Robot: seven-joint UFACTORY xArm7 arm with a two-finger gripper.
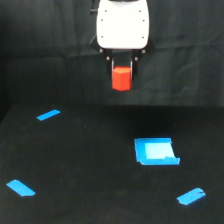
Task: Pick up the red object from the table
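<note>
- The red object is seen clamped between the two dark fingers of the gripper, held upright below the white arm housing.
- The object is carried well above the table, set against the black curtain backdrop over the table's far edge; no contact with the surface is visible.
- The jaws are closed on the red object, one finger on each side of it, with its lower end left showing beneath them.
- The picture is blurred, so how deep the object sits in the grip cannot be told for certain; it appears to be held near its upper half.
- On the table, a blue-taped pale square lies right of the middle, well apart from the gripper.
- Three blue tape strips are seen: one near the far left edge, one at the near left corner, one at the near right corner.
- The task is judged to be essentially done: the object is lifted clear, and only a steady hold is left.
</note>
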